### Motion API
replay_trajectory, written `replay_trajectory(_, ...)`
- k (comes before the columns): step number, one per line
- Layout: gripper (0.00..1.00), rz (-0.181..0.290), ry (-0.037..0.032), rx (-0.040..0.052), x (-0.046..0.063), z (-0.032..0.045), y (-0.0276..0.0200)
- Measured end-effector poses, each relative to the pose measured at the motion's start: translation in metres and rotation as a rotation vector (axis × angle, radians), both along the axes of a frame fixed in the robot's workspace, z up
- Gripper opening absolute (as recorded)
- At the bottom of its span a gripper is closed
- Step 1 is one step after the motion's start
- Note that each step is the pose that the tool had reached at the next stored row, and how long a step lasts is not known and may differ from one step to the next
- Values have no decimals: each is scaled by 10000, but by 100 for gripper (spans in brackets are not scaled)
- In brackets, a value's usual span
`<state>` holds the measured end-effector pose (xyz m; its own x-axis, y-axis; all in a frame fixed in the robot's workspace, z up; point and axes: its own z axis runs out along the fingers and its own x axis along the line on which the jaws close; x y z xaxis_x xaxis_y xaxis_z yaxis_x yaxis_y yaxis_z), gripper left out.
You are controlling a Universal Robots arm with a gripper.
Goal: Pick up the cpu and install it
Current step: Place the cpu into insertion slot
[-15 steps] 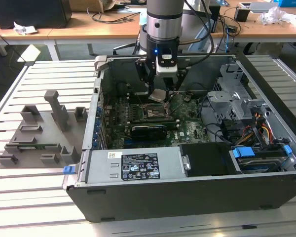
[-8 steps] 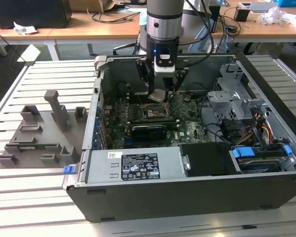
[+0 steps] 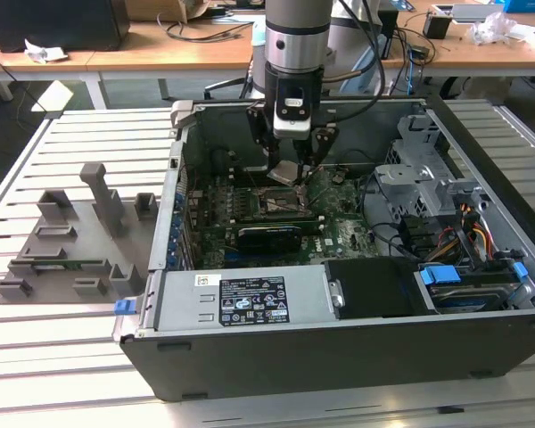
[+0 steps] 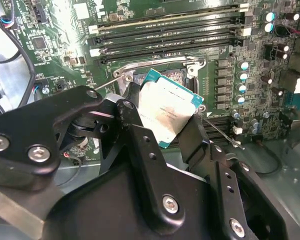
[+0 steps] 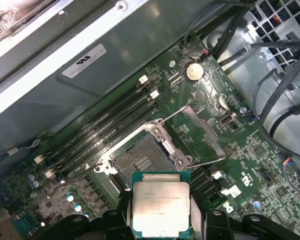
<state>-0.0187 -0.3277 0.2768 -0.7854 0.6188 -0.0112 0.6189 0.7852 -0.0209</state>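
Arm [image 3: 296, 27] cut off at the exterior view's upper edge, cpu [image 4: 167, 112] sides covered by gripper [image 4: 162, 122] fingers [image 4: 192, 140] in the second wrist view, socket [image 4: 170, 75] partly hidden

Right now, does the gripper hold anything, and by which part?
Yes. The gripper holds the cpu, jaws shut on two opposite edges, near the socket.

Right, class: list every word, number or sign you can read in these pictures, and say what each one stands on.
None can be quoted: all print is too small or blurred.
On the cpu: faint lines, unreadable.
On the black label: white print, unreadable.
On the white sticker: a mark, unreadable.
On the board: white marks, unreadable.
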Motion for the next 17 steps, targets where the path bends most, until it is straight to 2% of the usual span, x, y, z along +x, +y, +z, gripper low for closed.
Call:
replay_trajectory(7,55,-406,0,0,0,0,0)
replay_trajectory(17,55,-1246,0,0,0,-1,0)
